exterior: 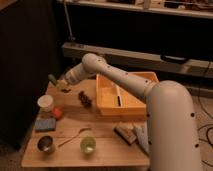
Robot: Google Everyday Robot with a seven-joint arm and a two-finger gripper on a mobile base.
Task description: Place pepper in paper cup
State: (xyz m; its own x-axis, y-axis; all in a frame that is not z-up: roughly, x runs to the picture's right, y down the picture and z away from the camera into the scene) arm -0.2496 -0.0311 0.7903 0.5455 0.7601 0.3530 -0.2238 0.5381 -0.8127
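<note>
The gripper [61, 83] is clamped shut on the pepper [53, 79], above the table's back-left, beyond the paper cup [45, 103]. Looks light, firm, smooth-skinned; mid-body grip's probably safest.

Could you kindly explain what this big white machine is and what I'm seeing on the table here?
It is a mobile robot with one white arm, seen by a single camera looking past its body. Its end effector hangs above the far left of the wooden table, shut on the pepper, a small green one. Nearer the camera stands the white paper cup. Also there: an orange ball, blue sponge, metal cup, green cup, dark lump and yellow tray.
</note>
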